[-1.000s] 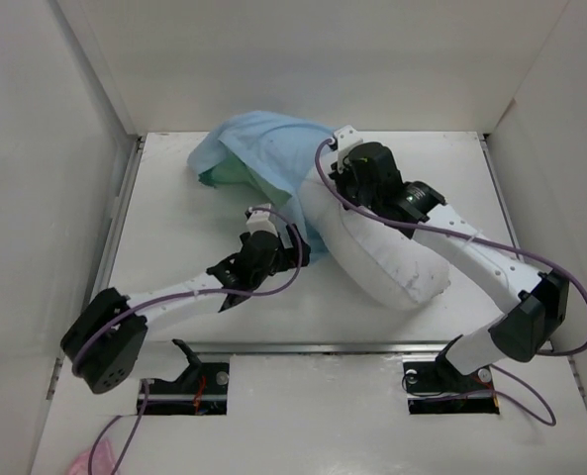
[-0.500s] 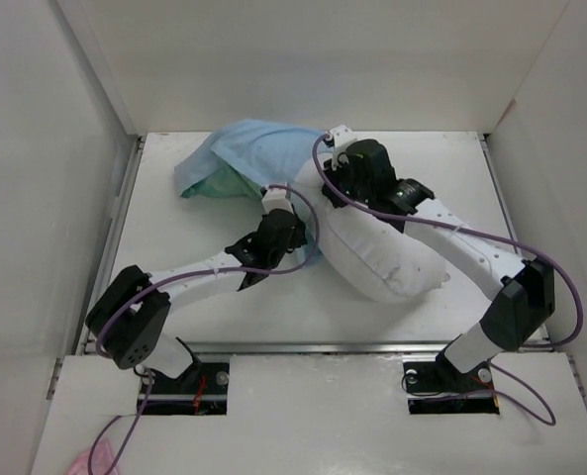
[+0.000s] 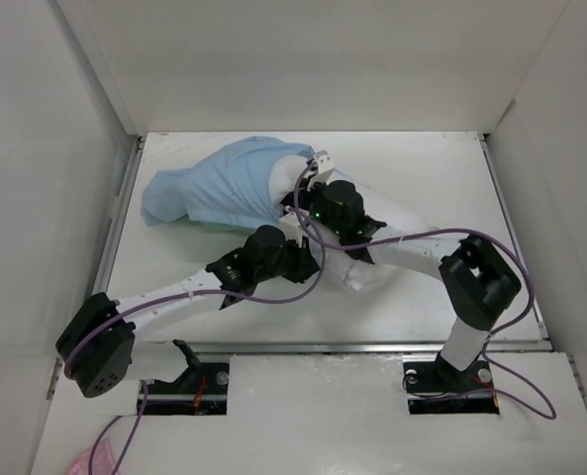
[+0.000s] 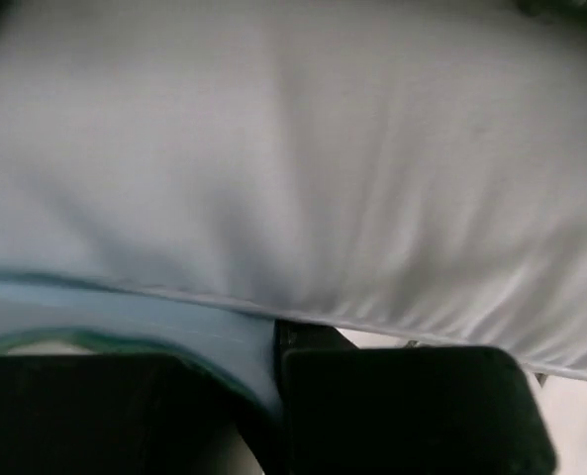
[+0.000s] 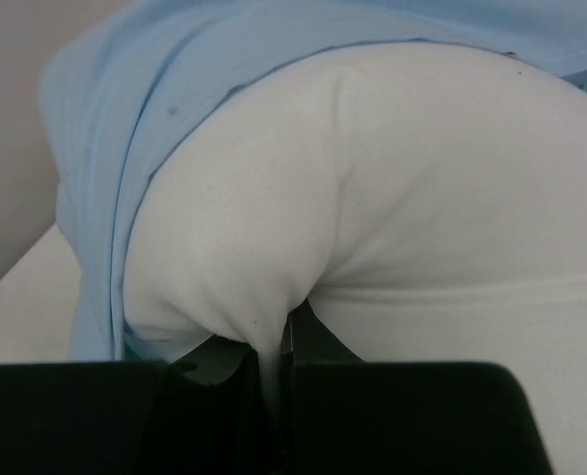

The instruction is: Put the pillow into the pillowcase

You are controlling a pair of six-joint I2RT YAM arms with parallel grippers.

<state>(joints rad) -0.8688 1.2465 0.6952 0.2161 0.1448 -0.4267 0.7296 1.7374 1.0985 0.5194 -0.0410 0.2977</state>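
Observation:
The white pillow (image 3: 387, 216) lies across the middle of the table, its left end inside the light blue pillowcase (image 3: 214, 186). In the left wrist view the pillow (image 4: 303, 148) fills the top, and the blue pillowcase edge (image 4: 154, 322) runs down between the jaws. My left gripper (image 3: 301, 257) (image 4: 270, 396) is shut on that edge, at the pillow's near side. My right gripper (image 3: 308, 201) (image 5: 273, 386) is shut on a pinched fold of the pillow (image 5: 392, 198) beside the pillowcase opening (image 5: 105, 168). Both arms hide the pillow's middle.
White enclosure walls stand at the left (image 3: 65, 198), back (image 3: 313, 69) and right (image 3: 560, 198). A metal rail (image 3: 323, 346) runs along the table's near edge, with the arm bases just on its near side.
My left gripper has gone from open to shut on the pillowcase edge. Both grippers have shifted nearer, the right one also left, and the pillowcase and pillow have moved left with more pillow covered.

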